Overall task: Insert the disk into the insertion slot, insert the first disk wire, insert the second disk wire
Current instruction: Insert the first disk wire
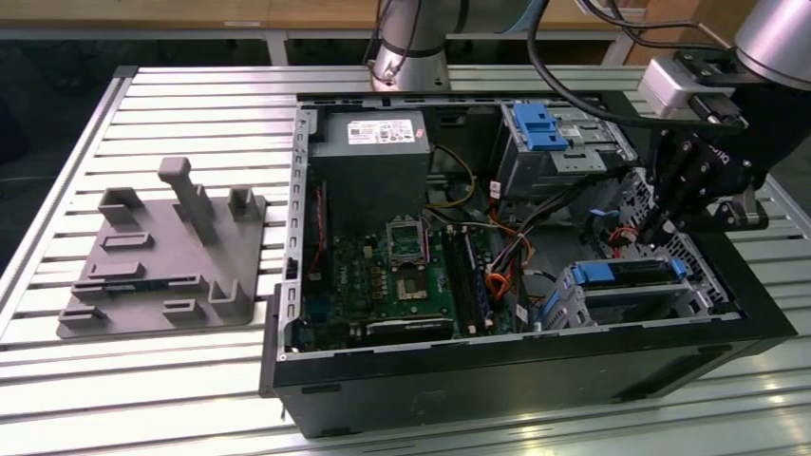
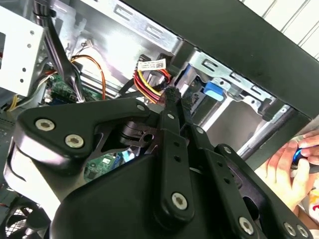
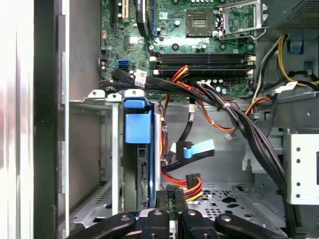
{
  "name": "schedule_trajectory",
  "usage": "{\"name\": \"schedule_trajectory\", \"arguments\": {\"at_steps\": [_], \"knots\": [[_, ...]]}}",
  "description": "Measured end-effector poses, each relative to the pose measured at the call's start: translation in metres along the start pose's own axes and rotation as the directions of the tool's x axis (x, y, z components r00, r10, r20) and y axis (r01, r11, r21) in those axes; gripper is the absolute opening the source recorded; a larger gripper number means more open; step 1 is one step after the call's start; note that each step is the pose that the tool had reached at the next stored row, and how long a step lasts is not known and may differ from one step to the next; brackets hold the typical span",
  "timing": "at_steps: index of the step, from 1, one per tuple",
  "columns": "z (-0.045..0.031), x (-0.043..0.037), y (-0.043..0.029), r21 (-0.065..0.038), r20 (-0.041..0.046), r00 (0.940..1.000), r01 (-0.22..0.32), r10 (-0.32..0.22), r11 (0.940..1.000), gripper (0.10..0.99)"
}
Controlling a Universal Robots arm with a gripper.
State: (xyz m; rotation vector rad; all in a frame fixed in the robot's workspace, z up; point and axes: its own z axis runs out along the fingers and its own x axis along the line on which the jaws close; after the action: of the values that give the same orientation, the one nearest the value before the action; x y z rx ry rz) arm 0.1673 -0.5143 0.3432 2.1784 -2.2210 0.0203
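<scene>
Exterior view: the disk (image 1: 628, 274) sits inside the slot (image 1: 694, 285), at about 4 o'clock in the open case (image 1: 507, 389). Its blue frame pokes out of the silver cage. So I think the disk step is done and the first wire step is the one in hand. I see no wire plugged into the disk.

The hand (image 1: 644, 231) hangs down inside the case, close to the disk, at 12 o'clock from it. In the first wrist view its two fingers (image 3: 163, 199) stand very close together, with just a thin gap. A red and yellow plug (image 3: 193, 180) lies just beside the fingertips. A blue plug (image 3: 192, 149) hangs a little further off. Both are near the end of the disk. In the second wrist view the fingertips look pressed together near the red and yellow wires (image 2: 148, 83). I cannot tell if they pinch a wire or nothing at all.

I think this step calls for a plug held firmly, turned the right way and pushed straight into the end of the disk. The wires are bunched up, so one could snag. A person's hand (image 2: 289, 167) is outside the case wall, well apart from the robot's hand
</scene>
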Motion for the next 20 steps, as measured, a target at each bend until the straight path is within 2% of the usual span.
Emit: {"name": "schedule_trajectory", "arguments": {"at_steps": [10, 20], "knots": [[0.0003, 0.0115, -0.0002, 0.0, -0.0001, 1.0, 0.0, 0.0, 1.0, 0.165], [0.0004, 0.0145, -0.0003, 0.0, -0.0001, 1.0, 0.0, 0.0, 1.0, 0.165]]}}
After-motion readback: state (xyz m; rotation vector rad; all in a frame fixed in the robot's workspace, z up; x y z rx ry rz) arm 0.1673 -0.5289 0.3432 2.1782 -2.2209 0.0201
